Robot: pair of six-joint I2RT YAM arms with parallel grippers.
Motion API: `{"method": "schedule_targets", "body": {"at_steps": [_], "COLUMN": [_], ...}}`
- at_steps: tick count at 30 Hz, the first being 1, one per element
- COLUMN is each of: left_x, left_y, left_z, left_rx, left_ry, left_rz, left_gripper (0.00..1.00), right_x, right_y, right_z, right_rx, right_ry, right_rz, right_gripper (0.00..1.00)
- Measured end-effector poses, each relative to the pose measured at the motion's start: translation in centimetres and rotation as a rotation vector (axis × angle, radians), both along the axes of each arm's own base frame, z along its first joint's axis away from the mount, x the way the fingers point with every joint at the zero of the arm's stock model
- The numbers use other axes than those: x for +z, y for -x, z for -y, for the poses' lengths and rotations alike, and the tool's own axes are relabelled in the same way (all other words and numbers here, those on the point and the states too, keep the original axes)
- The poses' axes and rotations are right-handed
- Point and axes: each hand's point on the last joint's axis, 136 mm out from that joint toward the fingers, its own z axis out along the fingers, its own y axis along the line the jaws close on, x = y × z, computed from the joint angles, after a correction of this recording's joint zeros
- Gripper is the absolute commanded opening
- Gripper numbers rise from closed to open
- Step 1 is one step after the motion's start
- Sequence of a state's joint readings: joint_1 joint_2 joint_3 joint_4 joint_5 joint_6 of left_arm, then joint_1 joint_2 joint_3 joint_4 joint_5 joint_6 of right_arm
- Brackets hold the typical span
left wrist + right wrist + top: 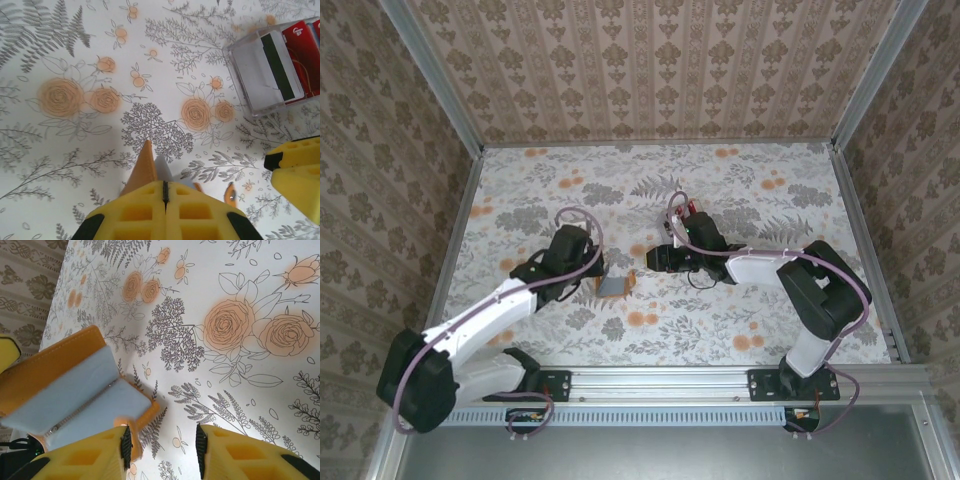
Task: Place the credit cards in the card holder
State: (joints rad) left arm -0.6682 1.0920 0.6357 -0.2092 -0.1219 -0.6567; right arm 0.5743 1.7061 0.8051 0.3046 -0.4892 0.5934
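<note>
The orange card holder is held open above the flowered table between the two grippers, its grey-blue lining and zipper facing up. My left gripper is shut on the holder's raised orange cover. My right gripper stands open at the holder's other side, its left finger still short of the orange tab at the holder's corner, with bare table between the jaws. The credit cards, red and white with a dark stripe, sit in a clear plastic box further off on the table.
The right gripper's yellow finger shows beside the left one. The right arm and its cable lie across the table's middle right. Patterned walls close the table on three sides.
</note>
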Motion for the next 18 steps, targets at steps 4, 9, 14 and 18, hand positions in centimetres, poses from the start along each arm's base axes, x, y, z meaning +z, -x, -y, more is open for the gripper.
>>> {"method": "schedule_targets", "body": {"at_steps": [4,9,14,18], "left_x": [-0.6,-1.2,-1.2,-2.2], "left_y": [0.7,0.2,-0.1,0.7], "left_z": [-0.2,-0.7,-1.4,-2.5], "left_rx": [0.026,0.107,0.169,0.222], "left_ry": [-0.022,0.018,0.046,0.104], "left_rz": [0.073,0.134,0.152,0.148], "left_gripper": [0.0,0.0,0.0,0.0], "right_x": [0.8,3.2,3.7,2.4], "right_y": [0.2,0.3,1.5,2.1], "right_z": [-0.4,-2.5,-4.0,-5.7], "right_rx": [0.013,0.056,0.092,0.119], "right_ry": [0.005,-0.03,-0.061,-0.066], "right_rz": [0.001,0.031,-0.006,-0.07], "right_gripper": [0.44,0.44,0.44,0.42]}}
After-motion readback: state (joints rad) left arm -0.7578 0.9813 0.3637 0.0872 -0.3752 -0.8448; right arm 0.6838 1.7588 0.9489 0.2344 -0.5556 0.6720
